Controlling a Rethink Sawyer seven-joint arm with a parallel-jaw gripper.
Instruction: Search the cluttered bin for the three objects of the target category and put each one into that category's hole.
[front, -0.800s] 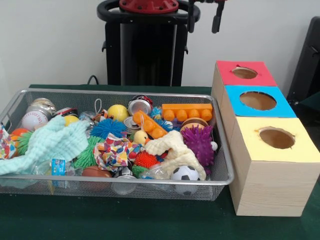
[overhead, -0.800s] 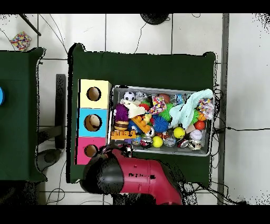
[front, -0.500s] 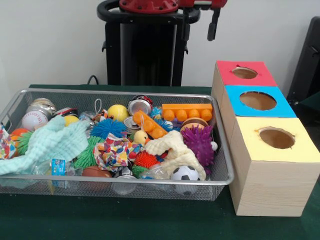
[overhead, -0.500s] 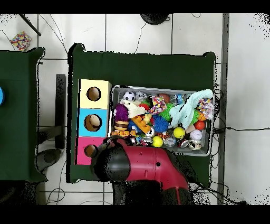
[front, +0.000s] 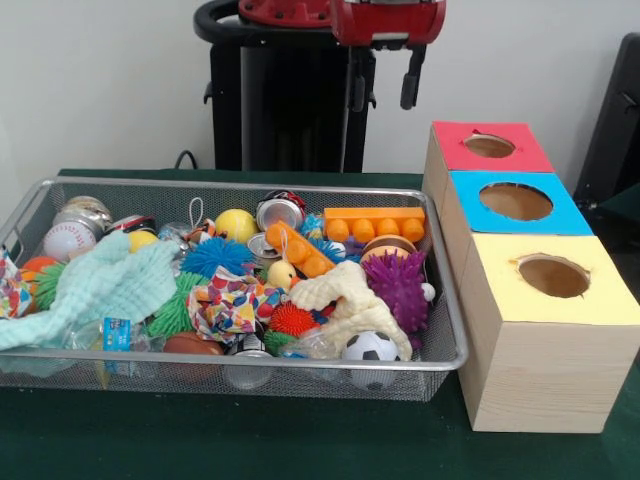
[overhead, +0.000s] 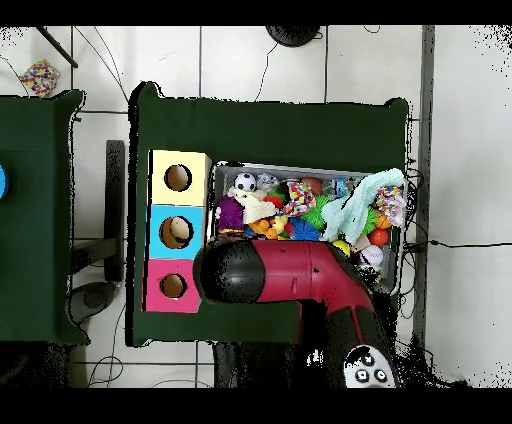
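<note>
Gripper (front: 382, 90) hangs high over the far side of the bin (front: 445, 310), its two fingers spread with nothing between them. Directly below it lie an orange block (front: 374, 222) and a can (front: 279, 212). Lower and nearer the camera, a dotted cloth (front: 232, 303) sits crumpled among spiky balls; another dotted cloth (front: 12, 288) hangs at the bin's far left end, well apart from the gripper. Beside the bin, below and right of the gripper, the yellow box holds the hole (front: 553, 275). Step in hand appears to be the approach. Next move calls for travelling over the central cloth, then descending with fingers apart.
</note>
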